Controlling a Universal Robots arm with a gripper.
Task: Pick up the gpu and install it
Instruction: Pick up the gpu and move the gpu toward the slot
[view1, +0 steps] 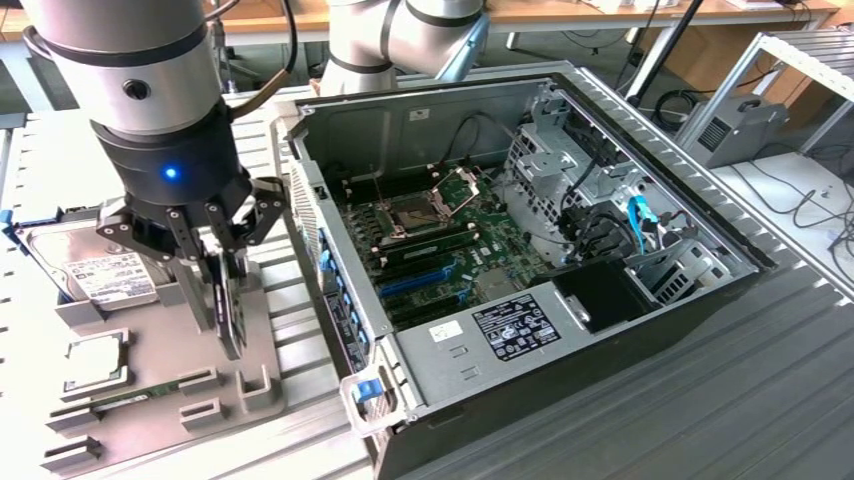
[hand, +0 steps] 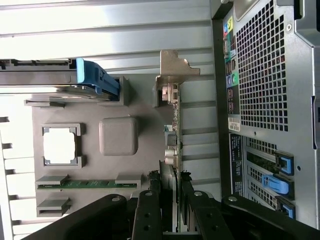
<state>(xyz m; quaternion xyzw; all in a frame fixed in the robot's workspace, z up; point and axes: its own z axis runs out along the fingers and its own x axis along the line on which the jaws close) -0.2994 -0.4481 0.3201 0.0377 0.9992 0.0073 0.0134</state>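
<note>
Hand (hand: 170, 177) pinches the upright gpu (hand: 172, 117) at the grey tray (hand: 145, 150) on the ribbed metal bench (view1: 641, 420).

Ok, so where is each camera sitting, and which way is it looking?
Exterior view: sits high up off the arm, looking down at a slant onto the open black computer case and the grey parts tray on the exterior view's left; the silver-and-black arm and its tool show.
Wrist view: rides on the wrist, looking down along the tool at the green gpu card with silver end bracket, which hangs on edge above the tray.
Shared: the tool, the card, the tray and the case.
</note>
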